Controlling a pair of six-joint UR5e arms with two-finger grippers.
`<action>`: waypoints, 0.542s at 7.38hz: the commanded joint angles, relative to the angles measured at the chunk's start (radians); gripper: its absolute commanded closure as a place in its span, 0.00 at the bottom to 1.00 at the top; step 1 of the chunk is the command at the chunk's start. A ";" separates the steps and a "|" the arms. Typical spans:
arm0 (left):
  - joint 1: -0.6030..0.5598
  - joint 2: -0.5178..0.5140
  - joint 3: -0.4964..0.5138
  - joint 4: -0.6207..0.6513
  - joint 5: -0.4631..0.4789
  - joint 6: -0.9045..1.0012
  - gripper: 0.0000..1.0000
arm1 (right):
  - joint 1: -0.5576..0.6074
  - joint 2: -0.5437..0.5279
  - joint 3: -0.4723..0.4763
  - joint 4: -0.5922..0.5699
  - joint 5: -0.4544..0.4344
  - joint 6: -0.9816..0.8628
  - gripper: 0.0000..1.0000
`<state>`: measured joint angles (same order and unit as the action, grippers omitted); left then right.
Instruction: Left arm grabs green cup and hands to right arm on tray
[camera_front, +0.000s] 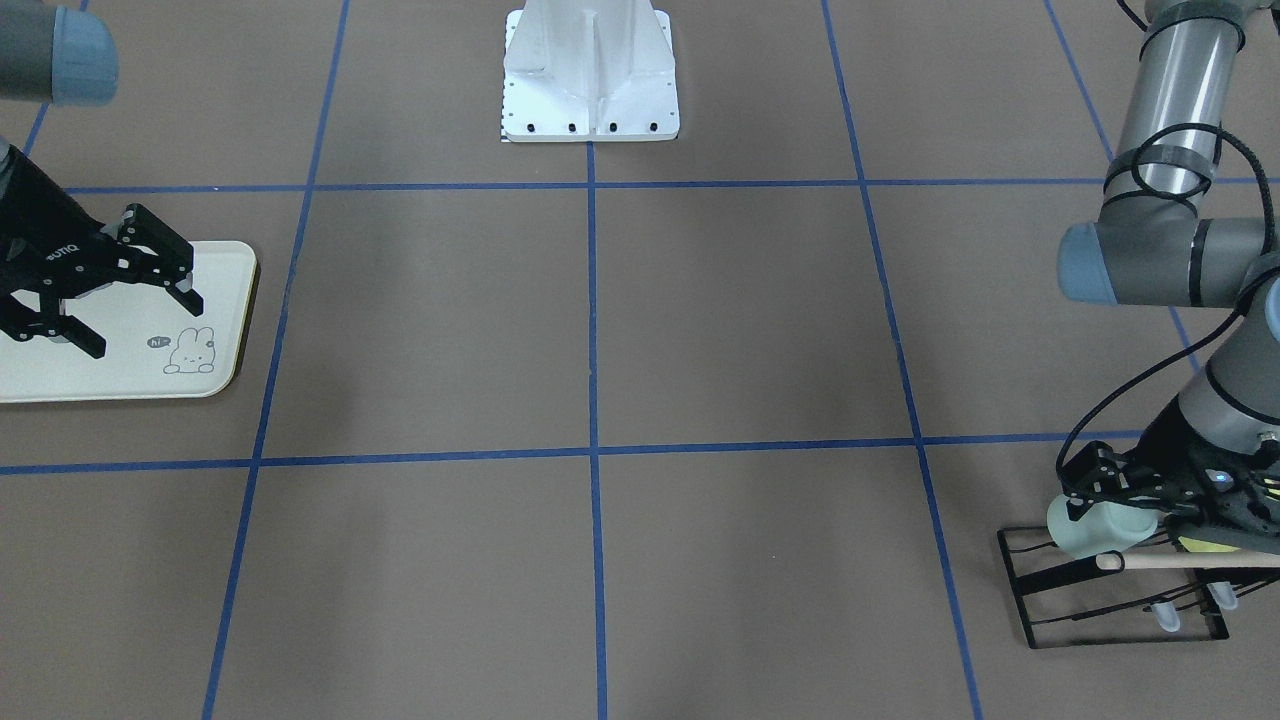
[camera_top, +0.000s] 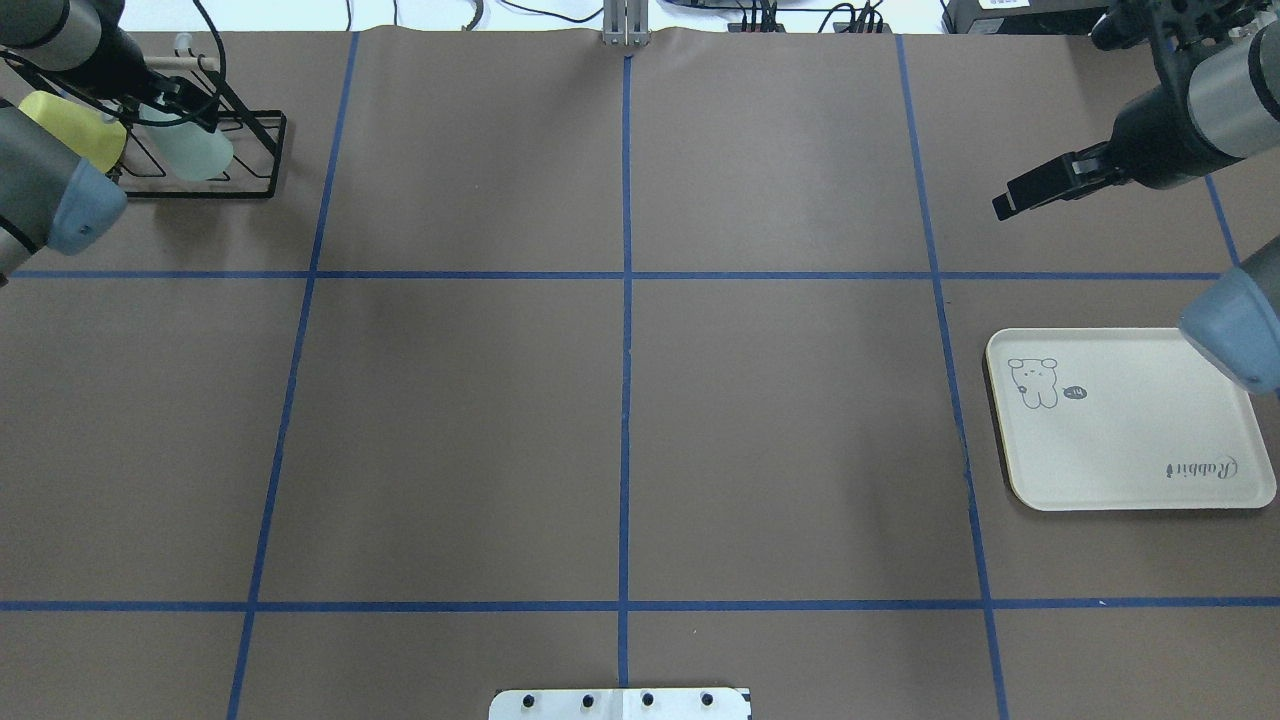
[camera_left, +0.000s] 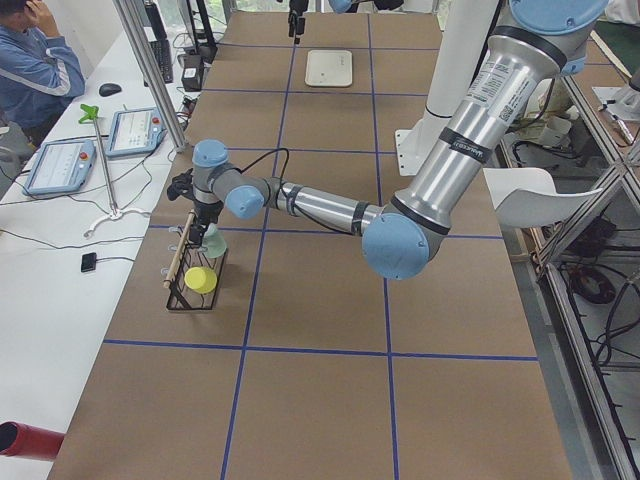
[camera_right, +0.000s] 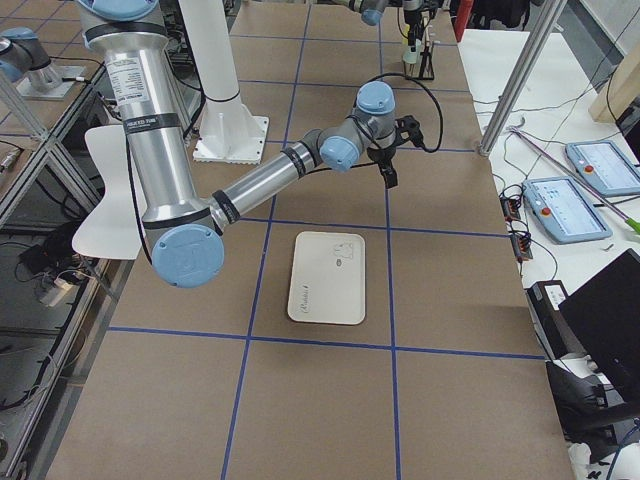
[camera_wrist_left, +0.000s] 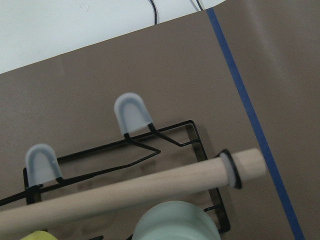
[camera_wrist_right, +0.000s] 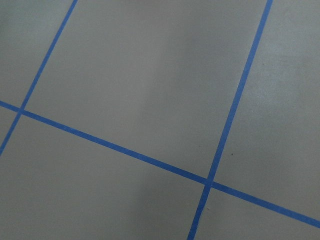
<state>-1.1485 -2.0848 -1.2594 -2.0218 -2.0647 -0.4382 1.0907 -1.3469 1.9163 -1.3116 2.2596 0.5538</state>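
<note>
The pale mint-green cup (camera_front: 1095, 535) hangs tilted on a black wire rack (camera_front: 1040, 600) at the table's far left corner; it also shows in the overhead view (camera_top: 197, 152) and at the bottom of the left wrist view (camera_wrist_left: 175, 222). My left gripper (camera_front: 1120, 500) is at the cup, with its jaws on either side of it. I cannot tell whether they press on it. The cream tray (camera_top: 1130, 440) with the rabbit drawing lies empty on the right. My right gripper (camera_front: 140, 322) is open and empty, raised by the tray's far end (camera_right: 388, 172).
A yellow-green cup (camera_top: 70, 125) hangs on the same rack beside the mint one. A wooden rod (camera_wrist_left: 125, 192) runs along the rack's top. The white robot base (camera_front: 590, 70) stands at the middle of the table's edge. Operators' desks border the far side.
</note>
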 joint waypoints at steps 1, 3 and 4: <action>0.003 0.003 0.000 0.000 0.000 -0.004 0.01 | 0.000 -0.001 0.000 0.000 0.000 0.000 0.00; 0.003 0.009 -0.002 0.000 0.000 -0.004 0.28 | 0.000 -0.001 0.000 0.000 0.000 0.000 0.00; 0.003 0.015 -0.005 0.002 0.000 -0.001 0.47 | 0.000 -0.001 0.000 0.000 0.000 0.000 0.00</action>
<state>-1.1460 -2.0750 -1.2616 -2.0215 -2.0647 -0.4410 1.0907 -1.3482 1.9160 -1.3115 2.2596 0.5538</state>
